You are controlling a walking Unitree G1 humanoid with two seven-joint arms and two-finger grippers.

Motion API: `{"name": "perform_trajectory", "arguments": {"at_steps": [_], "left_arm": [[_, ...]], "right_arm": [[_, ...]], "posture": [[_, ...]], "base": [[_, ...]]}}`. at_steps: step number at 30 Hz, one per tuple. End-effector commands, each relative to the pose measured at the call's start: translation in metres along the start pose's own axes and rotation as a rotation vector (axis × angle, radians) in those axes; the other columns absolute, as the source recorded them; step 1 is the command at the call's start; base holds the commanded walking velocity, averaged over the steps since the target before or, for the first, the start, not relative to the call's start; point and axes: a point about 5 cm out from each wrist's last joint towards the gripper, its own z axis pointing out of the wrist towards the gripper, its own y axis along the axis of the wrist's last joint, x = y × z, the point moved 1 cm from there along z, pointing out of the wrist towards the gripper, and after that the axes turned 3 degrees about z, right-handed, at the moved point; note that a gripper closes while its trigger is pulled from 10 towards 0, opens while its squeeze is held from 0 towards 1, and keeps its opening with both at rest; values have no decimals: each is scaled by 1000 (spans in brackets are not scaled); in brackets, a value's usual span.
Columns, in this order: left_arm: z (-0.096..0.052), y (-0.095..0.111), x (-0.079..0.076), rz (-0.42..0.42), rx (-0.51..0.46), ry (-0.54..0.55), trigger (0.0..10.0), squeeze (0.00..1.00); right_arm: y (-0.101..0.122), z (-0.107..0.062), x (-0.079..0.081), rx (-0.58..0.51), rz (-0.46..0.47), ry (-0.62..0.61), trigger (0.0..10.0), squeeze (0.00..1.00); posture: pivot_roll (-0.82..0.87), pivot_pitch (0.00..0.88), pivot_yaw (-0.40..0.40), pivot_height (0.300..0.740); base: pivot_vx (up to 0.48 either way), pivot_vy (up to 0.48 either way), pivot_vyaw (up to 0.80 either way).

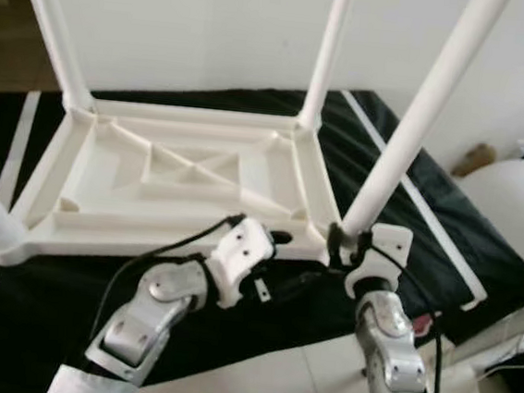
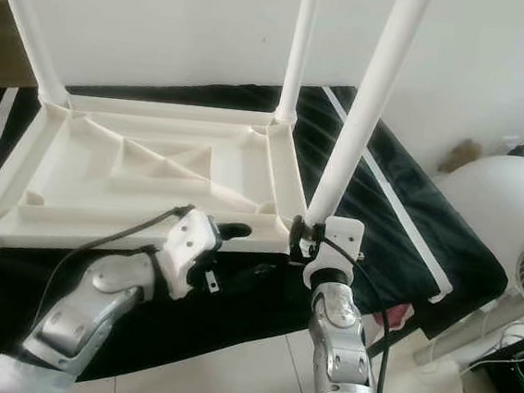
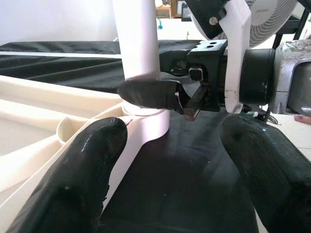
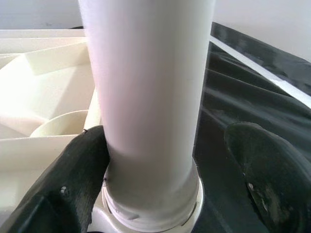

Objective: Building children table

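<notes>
1. Left eye view: white children's table (image 1: 180, 175), upside down on a black mat (image 1: 428, 203), four legs standing up.
2. Near-right leg (image 1: 408, 127): seated in its corner socket.
3. Right claw (image 1: 343, 244): at that leg's base, fingers spread around it, one touching.
4. Left claw (image 1: 281, 240): spread, beside the table's near edge.
5. White fan (image 2: 506, 220): right of the mat.

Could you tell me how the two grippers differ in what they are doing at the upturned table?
The right gripper stands at the base of the near right leg, one finger against it and the other apart; the left gripper sits open beside the table frame, holding nothing. The right forearm rises nearly upright, while the left forearm slants in from the robot's left. Both have black fingers and work at the same corner.
</notes>
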Motion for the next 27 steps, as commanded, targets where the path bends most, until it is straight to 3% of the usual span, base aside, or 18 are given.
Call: {"name": "perform_trajectory", "arguments": {"at_steps": [1, 5, 7, 14, 23, 24, 25, 26, 27], "left_arm": [[-3, 6, 4, -16, -29, 42, 10000, 0], [-2, 9, 7, -26, -43, 43, 10000, 0], [1, 11, 8, -11, -46, 22, 10000, 0], [6, 12, 11, 7, -48, -10, 10000, 0], [8, 15, 9, 3, -53, -24, 10000, 0], [8, 15, 10, 3, -54, -24, 10000, 0], [9, 15, 11, 4, -54, -24, 10000, 0], [9, 14, 11, 4, -55, -24, 10000, 0], [9, 14, 11, 4, -55, -24, 10000, 0]], "right_arm": [[2, 1, -6, -3, -17, 85, 10000, 0], [4, 6, -9, 4, -54, 172, 10000, 0], [7, 13, -9, 18, -110, 287, 10000, 0], [11, 29, -10, 39, -185, 391, 10000, 0], [1, 36, -3, 86, -216, 517, 10000, 0], [1, 38, -2, 85, -220, 525, 6706, 0], [2, 39, -2, 84, -221, 529, 4902, 0], [2, 40, -2, 79, -226, 537, 0, 0], [3, 40, -2, 74, -230, 540, 0, 0]], "posture": [[-32, 43, -45, 740], [-40, 41, -40, 740], [-53, 38, -32, 740], [-82, 39, -6, 740], [-81, 38, 2, 740], [-85, 37, 3, 740], [-85, 36, 3, 740], [-84, 35, 4, 740], [-84, 35, 4, 740]], "base": [[0, 0, 0], [0, 0, 0], [0, 0, 0], [0, 0, 0], [0, 0, 0], [0, 0, 0], [0, 0, 0], [0, 0, 0], [0, 0, 0]]}}
